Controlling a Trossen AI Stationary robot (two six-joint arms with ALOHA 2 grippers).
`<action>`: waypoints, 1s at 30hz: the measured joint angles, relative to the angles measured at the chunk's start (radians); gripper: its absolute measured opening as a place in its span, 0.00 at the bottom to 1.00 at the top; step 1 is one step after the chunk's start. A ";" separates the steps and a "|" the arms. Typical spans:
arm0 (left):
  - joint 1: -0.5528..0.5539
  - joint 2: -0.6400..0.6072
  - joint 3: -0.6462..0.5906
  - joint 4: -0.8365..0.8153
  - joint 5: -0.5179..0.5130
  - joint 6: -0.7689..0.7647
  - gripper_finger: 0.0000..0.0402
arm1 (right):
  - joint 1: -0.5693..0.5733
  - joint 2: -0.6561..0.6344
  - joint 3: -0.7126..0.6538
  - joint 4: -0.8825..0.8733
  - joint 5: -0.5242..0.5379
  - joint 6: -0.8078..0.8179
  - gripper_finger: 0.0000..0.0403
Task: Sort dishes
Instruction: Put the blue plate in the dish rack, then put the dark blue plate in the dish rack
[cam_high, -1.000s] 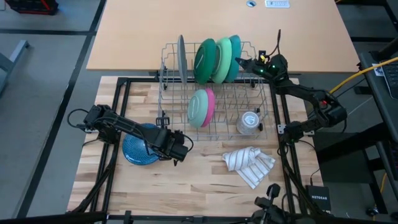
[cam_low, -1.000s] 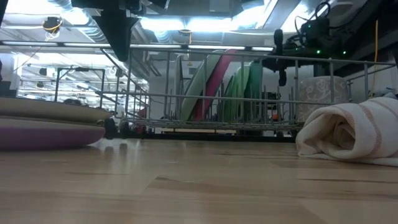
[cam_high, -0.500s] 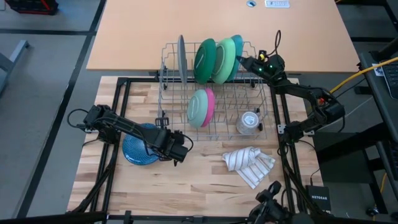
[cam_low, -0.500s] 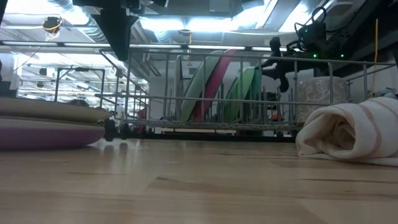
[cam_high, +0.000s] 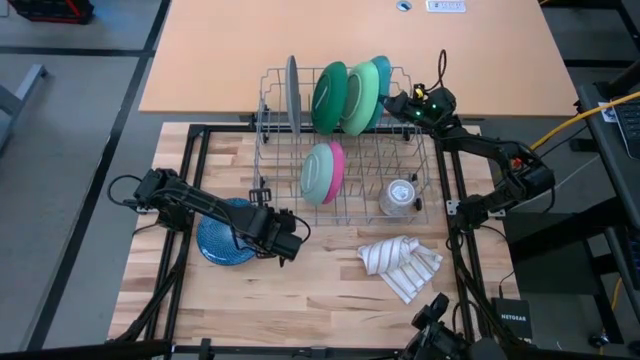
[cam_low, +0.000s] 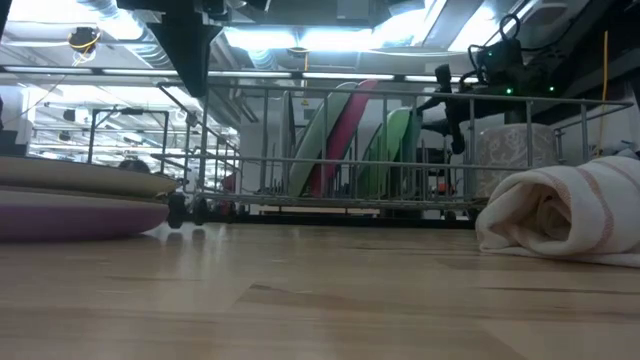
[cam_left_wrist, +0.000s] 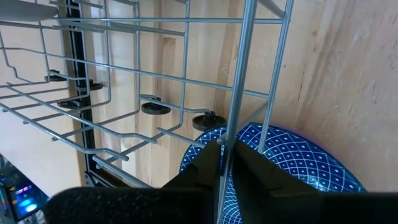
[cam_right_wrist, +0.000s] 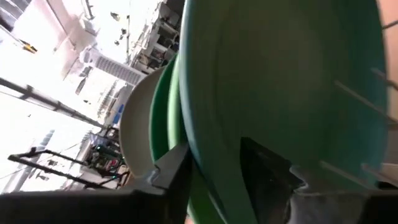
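Three green plates (cam_high: 352, 94) stand upright at the rack's (cam_high: 345, 205) twelve o'clock; the right gripper (cam_high: 387, 100), fingers parted, straddles the teal one's rim. Left gripper (cam_high: 297, 238), nearly clenched, hovers beside the blue plate (cam_high: 222, 240).

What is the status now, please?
Right hand open astride teal plate in rack. Left hand raised at rack corner, by blue plate. Nothing in the way.

A lab: framed test table (cam_high: 330, 290), exposed ceiling ducts (cam_low: 300, 35), strip lights
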 joint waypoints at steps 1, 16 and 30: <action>-0.001 0.000 0.000 0.000 0.000 0.001 0.08 | -0.008 -0.007 0.000 -0.017 -0.002 0.000 0.35; -0.024 0.000 0.000 0.000 0.000 -0.003 0.08 | -0.114 -0.135 -0.002 -0.262 -0.102 0.004 0.37; -0.059 -0.004 0.000 -0.009 -0.007 -0.034 0.08 | -0.151 -0.219 -0.002 -0.314 -0.113 0.002 0.37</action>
